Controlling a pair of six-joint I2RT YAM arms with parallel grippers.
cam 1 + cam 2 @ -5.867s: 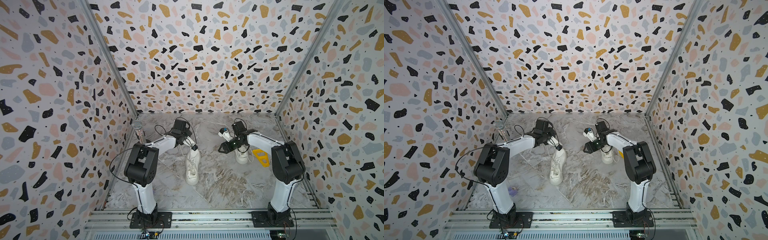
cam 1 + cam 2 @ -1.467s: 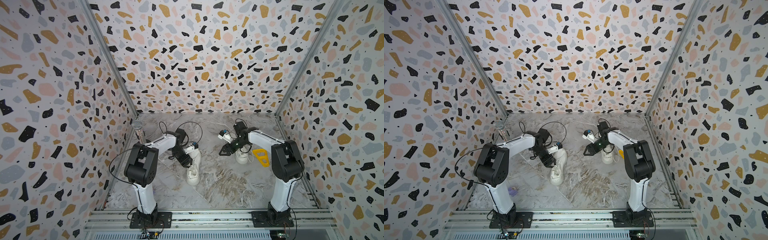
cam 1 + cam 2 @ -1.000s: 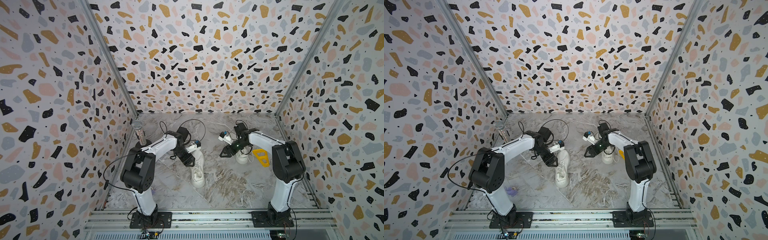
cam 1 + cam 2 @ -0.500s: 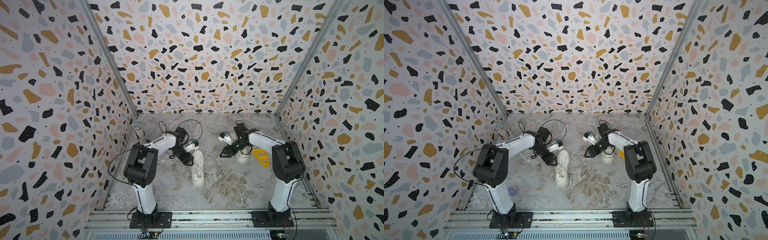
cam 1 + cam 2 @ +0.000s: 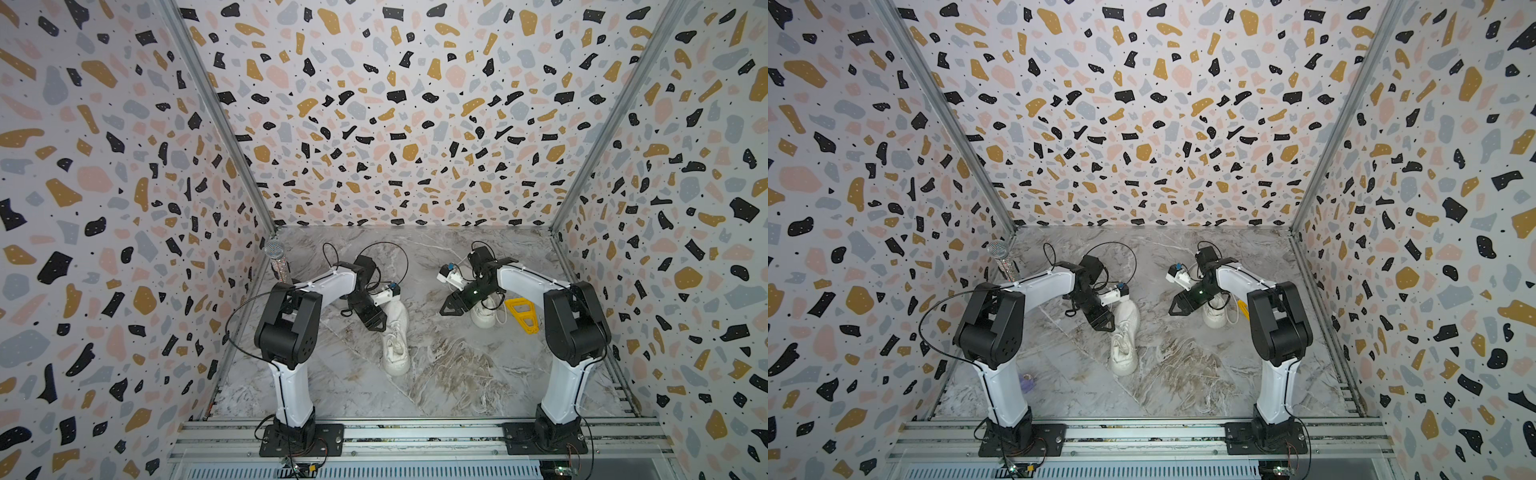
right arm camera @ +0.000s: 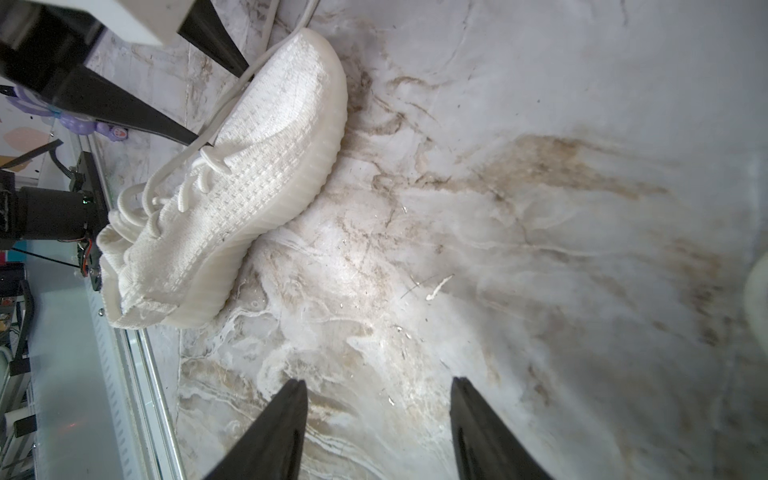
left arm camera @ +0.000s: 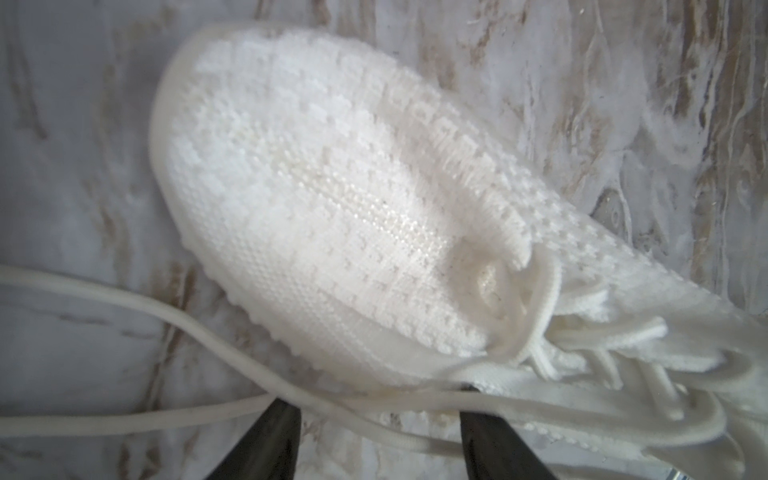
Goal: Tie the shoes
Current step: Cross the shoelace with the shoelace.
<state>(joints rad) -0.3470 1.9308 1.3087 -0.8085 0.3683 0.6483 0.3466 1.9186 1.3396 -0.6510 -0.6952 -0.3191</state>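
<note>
While left hand (image 7: 378, 409) gapes over lace (image 7: 166, 309) by shoe (image 7: 332, 187), right hand (image 6: 378, 382) gapes, empty, above table (image 6: 540, 249).

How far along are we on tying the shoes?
Nothing tied yet: the centre shoe's laces lie loose on the table. In hand: the left gripper, open, sits at those laces; the right gripper hangs open over the table. Left: bows on both, second shoe included.

No text, brand, number or sign can be read in any view; the knit shoe (image 7: 332, 199) shows only its weave (even up close); the marbled bench (image 6: 540, 249) bears only veining.
</note>
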